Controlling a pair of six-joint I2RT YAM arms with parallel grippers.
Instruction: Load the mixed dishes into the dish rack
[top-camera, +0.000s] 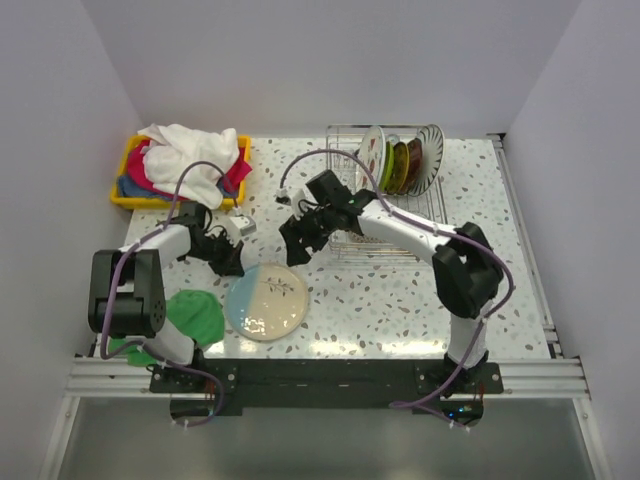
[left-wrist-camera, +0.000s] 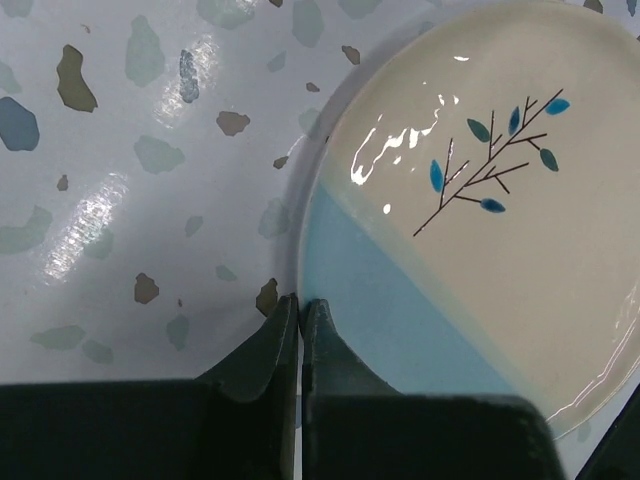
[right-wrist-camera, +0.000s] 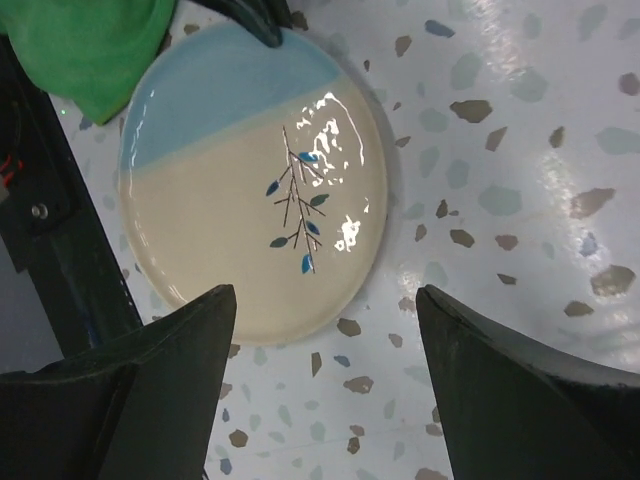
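Observation:
A round plate, cream with a pale blue segment and a twig motif, lies flat on the speckled table in front of the arms. My left gripper is shut, its tips pinching the plate's left rim at the blue part. My right gripper hangs open above the plate's far edge, with nothing between its fingers. The dish rack, a silver wire basket, stands at the back right. On edge in it are a black-striped plate, a red floral plate and bowls.
A green cloth lies just left of the plate, near the left arm's base. A yellow bin heaped with cloths sits at the back left. White walls close in the table on three sides.

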